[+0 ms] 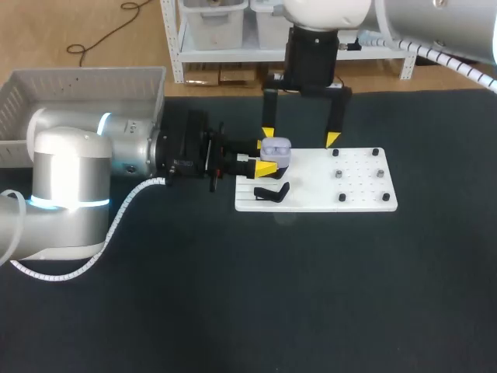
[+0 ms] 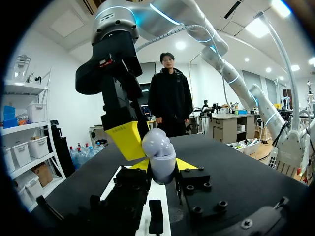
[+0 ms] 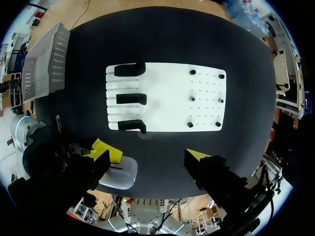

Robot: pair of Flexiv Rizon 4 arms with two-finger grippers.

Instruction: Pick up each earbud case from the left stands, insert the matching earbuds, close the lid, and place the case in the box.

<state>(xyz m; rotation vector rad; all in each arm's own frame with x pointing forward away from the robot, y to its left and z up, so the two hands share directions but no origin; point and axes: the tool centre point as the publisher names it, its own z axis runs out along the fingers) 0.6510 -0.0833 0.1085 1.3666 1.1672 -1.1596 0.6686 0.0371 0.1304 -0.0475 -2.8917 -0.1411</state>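
- The left gripper pinches the pale lavender earbud case from two sides, over the left edge of the white stand board.
- The right gripper hangs spread wide over the board's far edge, with one yellow tip just beside the case.
- Advice: hold the case level and still. Keep that near tip from nudging it askew while the lid is closed. The earbuds I cannot make out.

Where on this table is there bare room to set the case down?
Free: the white board's middle strip, between the black stands and the pegs, and the black mat in front of the board. Crowded: above the board's stand end, where the left claw grips the earbud case, with the open right claw close by.
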